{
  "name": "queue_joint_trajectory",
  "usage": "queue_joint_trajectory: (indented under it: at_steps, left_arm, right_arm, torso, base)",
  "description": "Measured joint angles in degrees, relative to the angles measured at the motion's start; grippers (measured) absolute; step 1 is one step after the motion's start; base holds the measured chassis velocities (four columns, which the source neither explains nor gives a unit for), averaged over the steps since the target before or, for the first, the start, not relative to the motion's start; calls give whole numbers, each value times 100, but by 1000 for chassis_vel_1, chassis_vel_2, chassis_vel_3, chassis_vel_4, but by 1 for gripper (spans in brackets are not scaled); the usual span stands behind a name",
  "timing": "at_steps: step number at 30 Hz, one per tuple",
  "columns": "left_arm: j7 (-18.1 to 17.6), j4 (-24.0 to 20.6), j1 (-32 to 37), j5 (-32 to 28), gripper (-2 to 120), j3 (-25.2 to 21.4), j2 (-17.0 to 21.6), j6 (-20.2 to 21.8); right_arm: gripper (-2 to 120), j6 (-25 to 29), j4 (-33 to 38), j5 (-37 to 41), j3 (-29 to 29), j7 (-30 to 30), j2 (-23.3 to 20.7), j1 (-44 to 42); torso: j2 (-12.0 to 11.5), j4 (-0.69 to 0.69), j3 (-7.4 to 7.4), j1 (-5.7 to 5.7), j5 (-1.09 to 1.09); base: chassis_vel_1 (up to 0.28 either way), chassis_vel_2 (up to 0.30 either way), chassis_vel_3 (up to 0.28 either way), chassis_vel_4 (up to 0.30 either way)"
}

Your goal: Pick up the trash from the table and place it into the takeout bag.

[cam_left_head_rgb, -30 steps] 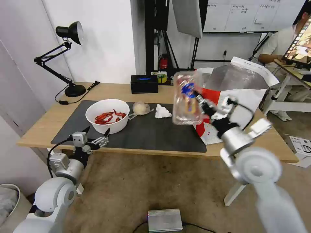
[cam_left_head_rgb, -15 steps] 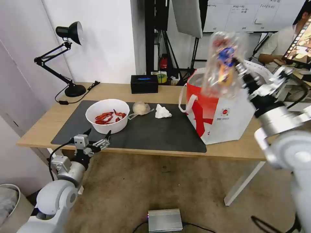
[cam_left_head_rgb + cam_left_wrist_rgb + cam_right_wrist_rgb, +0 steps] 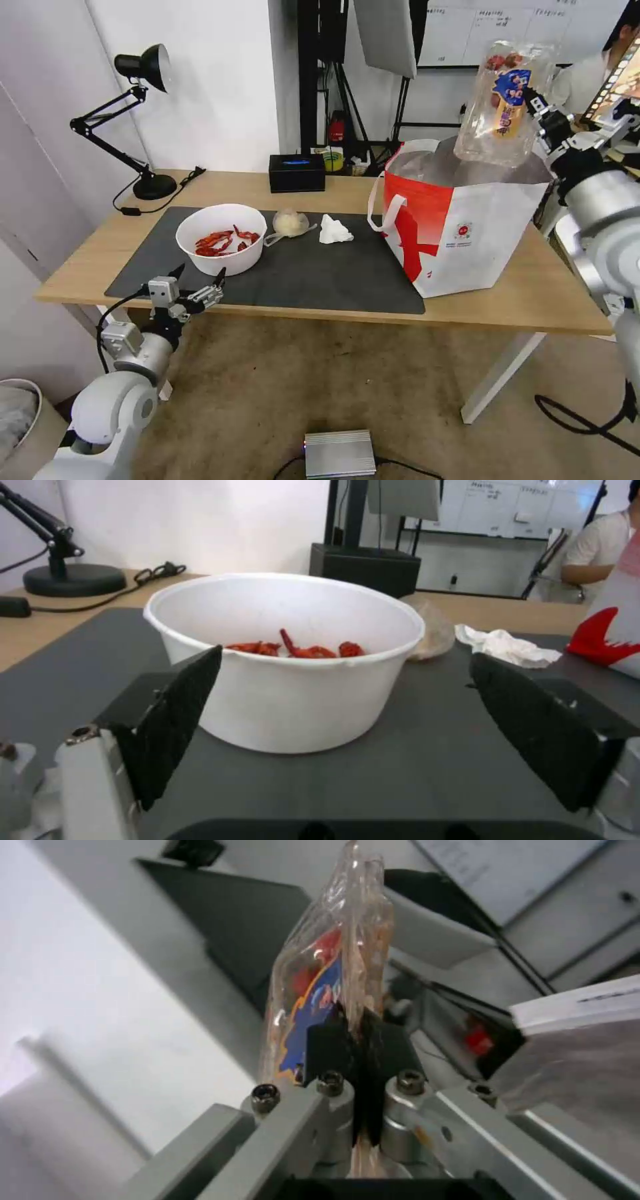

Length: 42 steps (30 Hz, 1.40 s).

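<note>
one end effector, the right end effector [image 3: 533, 101], is pinching the clear plastic tray [image 3: 501, 100] edge-on above the takeout bag [image 3: 467, 220], seemingly for dropping it inside, while the left end effector [image 3: 198, 285] is hanging unclenched near the white bowl [image 3: 220, 238] at the table [image 3: 533, 300] edge.

White-and-red takeout bag [image 3: 460, 233], dark grey mat [image 3: 313, 273], white bowl [image 3: 220, 237]

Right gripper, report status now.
Right gripper shut on clear tray, above takeout bag mouth. Left gripper open, near white bowl. Nothing blocking.
</note>
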Motion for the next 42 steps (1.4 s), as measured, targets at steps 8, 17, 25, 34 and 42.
queue_joint_trajectory:
  at_steps: [8,17,25,34,42]
  left_arm:
    - [5,-71,91,4,100,-25,-85,5]
    - [67,-103,185,12,100,-89,-127,3]
    - [85,-125,194,15,100,-100,-144,-1]
    - [91,-143,211,15,100,-114,-185,-5]
    - [97,-151,231,15,100,-143,-197,-12]
  right_arm:
    - [0,-193,-529,593,-330,988,109,828]
    - [0,-330,-1003,895,-555,1935,390,1113]
    - [0,-371,-1309,915,-652,2248,571,1179]
    - [0,-495,-1501,982,-780,2826,752,1364]
    - [0,-516,-1487,978,-776,2893,810,1330]
  torso:
    - [0,1,0,0,-1]
    - [0,1,0,0,0]
    - [-1,0,0,0,0]
    - [0,1,0,0,0]
    - [0,1,0,0,0]
  base:
    - [0,0,0,0]
    - [0,0,0,0]
    - [0,0,0,0]
    - [0,0,0,0]
    - [0,0,0,0]
